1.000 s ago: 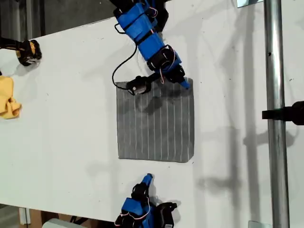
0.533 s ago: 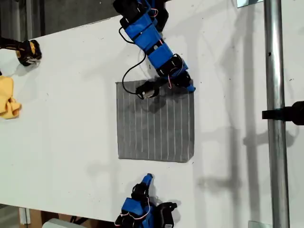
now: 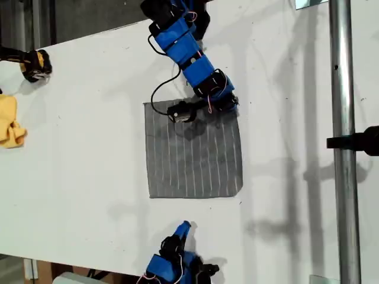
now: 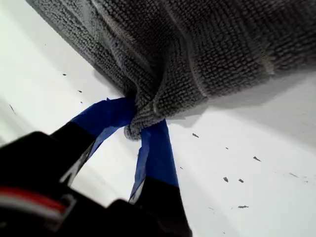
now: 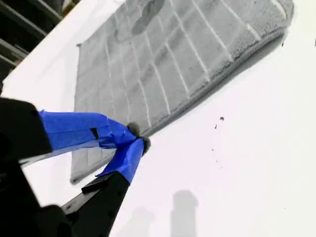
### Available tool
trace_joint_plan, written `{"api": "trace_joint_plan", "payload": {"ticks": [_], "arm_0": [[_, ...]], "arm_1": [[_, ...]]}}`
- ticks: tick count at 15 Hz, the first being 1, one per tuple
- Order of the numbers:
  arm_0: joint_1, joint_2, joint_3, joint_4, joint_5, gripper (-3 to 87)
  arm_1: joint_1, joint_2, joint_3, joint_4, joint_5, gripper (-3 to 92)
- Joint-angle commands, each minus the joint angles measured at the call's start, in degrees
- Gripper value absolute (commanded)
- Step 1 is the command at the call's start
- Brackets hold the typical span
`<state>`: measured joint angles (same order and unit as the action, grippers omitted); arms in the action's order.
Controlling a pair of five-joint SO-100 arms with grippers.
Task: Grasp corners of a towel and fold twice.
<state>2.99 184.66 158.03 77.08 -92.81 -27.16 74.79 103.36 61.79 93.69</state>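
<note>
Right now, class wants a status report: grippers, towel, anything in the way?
My first gripper shut on a towel corner. My second gripper shut, empty, short of towel's near edge. Nothing in the way.

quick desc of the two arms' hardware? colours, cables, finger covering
Both arms have blue printed links with black servo blocks at the joints. My first gripper and my second gripper have black fingers wrapped in blue tape at the tips. A thin black cable loops off the first arm; red and white wires show near its wrist and on the second arm's base.
</note>
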Motion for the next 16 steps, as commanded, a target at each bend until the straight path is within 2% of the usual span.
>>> {"api": "trace_joint_plan", "payload": {"ticks": [1, 2, 3, 4, 7, 10, 12, 13, 14, 15, 16], "arm_0": [[9.1, -41.7, -29.9, 0.4, -2.8, -1.6], [11.0, -52.9, -38.6, 0.9, -6.0, -1.6], [11.7, -60.6, -43.4, -2.9, -6.2, -1.6], [11.9, -70.6, -50.9, -3.5, -6.1, -1.5], [13.4, -98.6, -81.8, 3.2, -4.4, -1.5], [16.1, -109.6, -100.0, 9.2, -2.7, -1.5], [18.4, -110.4, -101.3, 8.2, -2.6, -0.9], [19.1, -110.1, -100.5, 8.9, -3.3, 6.8], [19.5, -110.1, -100.2, 10.2, -5.6, 19.1], [20.2, -110.4, -99.4, 10.5, -6.1, 26.4], [20.2, -111.6, -99.4, 11.1, -4.3, 29.5]], "arm_1": [[1.0, 0.9, 0.4, -0.4, -1.3, -0.2], [1.1, 1.0, 0.1, -0.5, -1.6, -0.2], [1.2, 1.0, 0.1, -0.8, -1.7, -0.2], [1.2, 0.9, 0.1, -1.1, -1.7, -0.2], [1.1, 1.6, 0.1, -0.9, -2.0, -0.2], [0.7, 1.8, 0.2, -0.9, -1.8, -0.2], [0.9, 1.9, 0.2, -0.9, -2.0, -0.2], [1.0, 2.2, 0.2, -0.9, -2.0, -0.2], [1.0, 2.2, 0.2, -0.9, -2.1, -0.2], [0.7, 2.3, 0.2, -0.9, -2.1, -0.2], [0.4, 2.3, 0.2, -0.9, -1.8, -0.2]]}}
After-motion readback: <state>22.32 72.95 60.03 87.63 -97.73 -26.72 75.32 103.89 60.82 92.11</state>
